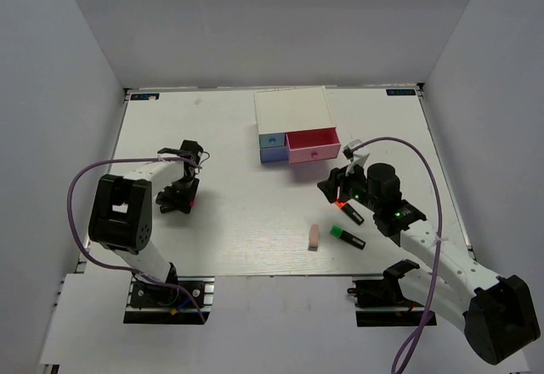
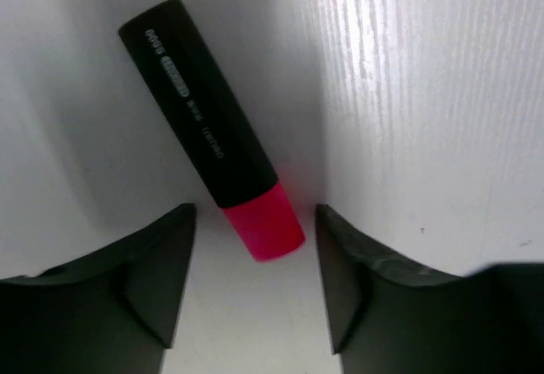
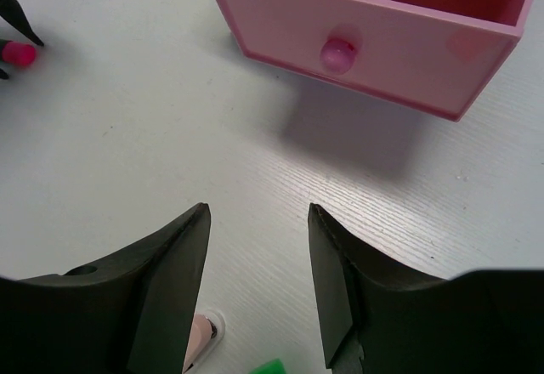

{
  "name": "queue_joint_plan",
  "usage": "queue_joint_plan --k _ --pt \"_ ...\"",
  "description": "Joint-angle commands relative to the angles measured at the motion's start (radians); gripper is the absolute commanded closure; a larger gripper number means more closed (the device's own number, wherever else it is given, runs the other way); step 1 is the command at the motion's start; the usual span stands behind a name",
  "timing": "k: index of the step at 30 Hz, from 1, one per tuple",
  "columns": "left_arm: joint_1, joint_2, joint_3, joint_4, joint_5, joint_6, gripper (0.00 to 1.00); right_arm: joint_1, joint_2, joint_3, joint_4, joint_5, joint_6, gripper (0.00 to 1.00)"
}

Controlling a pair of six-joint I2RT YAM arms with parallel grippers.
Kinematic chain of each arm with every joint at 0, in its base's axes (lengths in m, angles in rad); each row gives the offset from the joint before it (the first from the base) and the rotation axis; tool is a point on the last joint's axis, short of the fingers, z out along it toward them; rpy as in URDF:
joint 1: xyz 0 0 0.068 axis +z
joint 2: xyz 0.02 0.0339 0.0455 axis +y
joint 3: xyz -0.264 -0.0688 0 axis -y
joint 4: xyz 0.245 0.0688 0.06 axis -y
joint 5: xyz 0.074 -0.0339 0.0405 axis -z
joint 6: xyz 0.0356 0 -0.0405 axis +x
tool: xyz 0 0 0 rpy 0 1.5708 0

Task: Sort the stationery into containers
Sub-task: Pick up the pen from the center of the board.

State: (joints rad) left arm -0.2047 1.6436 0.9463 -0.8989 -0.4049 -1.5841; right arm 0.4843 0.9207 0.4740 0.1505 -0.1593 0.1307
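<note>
The pink-capped highlighter (image 2: 204, 127) lies on the table, its cap between the fingertips of my open left gripper (image 2: 255, 214), which sits low over it (image 1: 180, 197). My right gripper (image 3: 257, 212) is open and empty, hovering in front of the pulled-out pink drawer (image 3: 374, 42), also seen from above (image 1: 313, 146). The orange-red highlighter (image 1: 350, 213) and green highlighter (image 1: 347, 237) lie just below the right gripper (image 1: 330, 189). A pinkish-beige stapler (image 1: 314, 236) lies to their left; it also shows in the right wrist view (image 3: 200, 337). Grey and tan erasers are out of view.
The white-topped box (image 1: 291, 109) stands at the back centre, with the light blue drawer (image 1: 272, 140) and the periwinkle drawer (image 1: 274, 155) shut. The pink drawer's inside looks empty. White walls enclose the table on three sides.
</note>
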Motion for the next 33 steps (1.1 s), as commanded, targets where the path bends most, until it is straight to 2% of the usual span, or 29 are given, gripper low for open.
queue_joint_plan --k 1,3,8,9,11,13,14,16,17,18,19,20,21,23,25,26,28,32,33 --pt "0.022 0.010 0.020 0.014 0.043 -0.011 0.35 -0.007 -0.026 -0.020 0.037 0.021 -0.025 0.44" --pt "0.031 0.010 0.009 0.024 0.052 -0.011 0.48 -0.010 -0.034 -0.021 0.038 0.026 -0.025 0.44" --pt "0.031 -0.001 -0.011 0.072 0.072 0.047 0.73 -0.015 -0.051 -0.031 0.038 0.033 -0.051 0.41" --pt "0.031 -0.013 0.000 0.087 0.081 0.124 0.77 -0.013 -0.052 -0.031 0.035 0.035 -0.058 0.34" --pt "0.007 -0.024 0.047 0.132 0.101 0.255 0.91 -0.015 -0.046 -0.018 0.017 0.043 -0.097 0.27" --pt "-0.015 -0.024 0.109 0.150 0.164 0.438 1.00 -0.016 -0.042 -0.011 0.006 0.047 -0.124 0.27" --pt "-0.015 -0.024 0.126 0.150 0.182 0.493 1.00 -0.022 -0.042 -0.009 0.006 0.038 -0.123 0.30" --pt "-0.038 -0.054 0.149 0.190 0.225 0.658 1.00 -0.032 -0.045 -0.011 0.009 0.014 -0.163 0.48" --pt "-0.050 -0.077 0.149 0.224 0.306 0.726 1.00 -0.032 -0.049 -0.014 0.015 -0.009 -0.169 0.55" --pt "-0.050 -0.102 0.149 0.323 0.369 0.801 1.00 -0.036 -0.052 -0.015 0.015 -0.020 -0.192 0.62" --pt "-0.050 -0.163 0.135 0.381 0.438 0.937 1.00 -0.038 -0.051 -0.017 0.015 -0.031 -0.201 0.71" --pt "-0.061 -0.195 0.112 0.438 0.551 0.982 1.00 -0.041 -0.052 -0.018 0.003 -0.061 -0.210 0.74" --pt "-0.070 -0.226 0.103 0.537 0.593 1.013 1.00 -0.047 -0.054 -0.017 -0.006 -0.075 -0.251 0.76" --pt "-0.084 -0.275 0.103 0.595 0.670 1.079 1.00 -0.050 -0.057 -0.017 -0.028 -0.112 -0.269 0.80" --pt "-0.093 -0.275 0.146 0.668 0.733 1.157 1.00 -0.056 -0.059 -0.024 -0.035 -0.114 -0.270 0.83" --pt "-0.104 -0.259 0.155 0.705 0.841 1.183 1.00 -0.059 -0.066 -0.028 -0.037 -0.108 -0.270 0.83" --pt "-0.119 -0.222 0.208 0.755 0.943 1.254 1.00 -0.064 -0.072 -0.043 -0.040 -0.092 -0.272 0.83" --pt "-0.182 -0.095 0.368 0.733 1.026 1.381 1.00 -0.075 -0.085 -0.051 -0.048 -0.059 -0.283 0.78" --pt "-0.197 -0.067 0.447 0.715 1.026 1.415 1.00 -0.075 -0.089 -0.054 -0.048 -0.056 -0.286 0.78"
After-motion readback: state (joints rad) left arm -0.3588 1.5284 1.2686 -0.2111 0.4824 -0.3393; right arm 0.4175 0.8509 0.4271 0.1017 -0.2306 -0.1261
